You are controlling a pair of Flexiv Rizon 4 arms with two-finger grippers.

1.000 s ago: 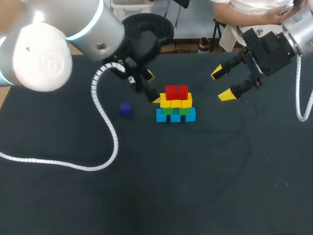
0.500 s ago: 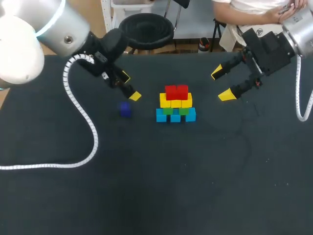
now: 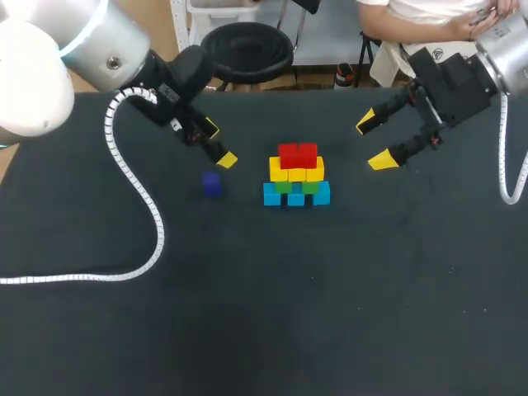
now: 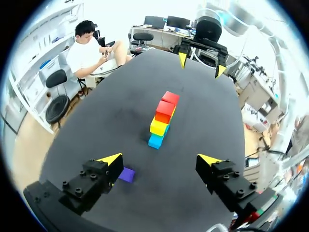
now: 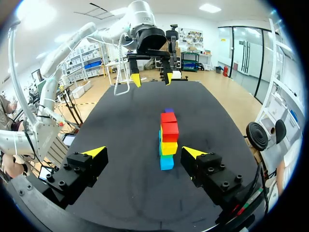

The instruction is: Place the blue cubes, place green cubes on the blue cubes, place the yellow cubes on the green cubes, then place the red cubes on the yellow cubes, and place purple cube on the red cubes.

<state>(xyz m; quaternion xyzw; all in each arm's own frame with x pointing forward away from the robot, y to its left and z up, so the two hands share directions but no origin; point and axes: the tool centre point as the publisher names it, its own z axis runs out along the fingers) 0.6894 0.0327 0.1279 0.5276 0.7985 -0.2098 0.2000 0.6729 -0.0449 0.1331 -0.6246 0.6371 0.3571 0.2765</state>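
The purple cube (image 3: 211, 185) is lying alone on the black table (image 3: 330, 313), toward the far edge. It is sitting near the stack (image 3: 297, 177), on the side facing the table's left edge, and is not touching it. In the stack, blue cubes (image 3: 295, 196) are sitting at the bottom, green cubes (image 3: 295, 186) on them, yellow cubes (image 3: 297, 173) above, and red cubes (image 3: 298, 154) on top. The left hand (image 3: 219, 144) is hovering just beyond the purple cube toward the far edge, its fingers spread wide and holding nothing. The right hand (image 3: 374, 141) is hanging on the stack's other side, toward the far right corner, also gaping wide and empty.
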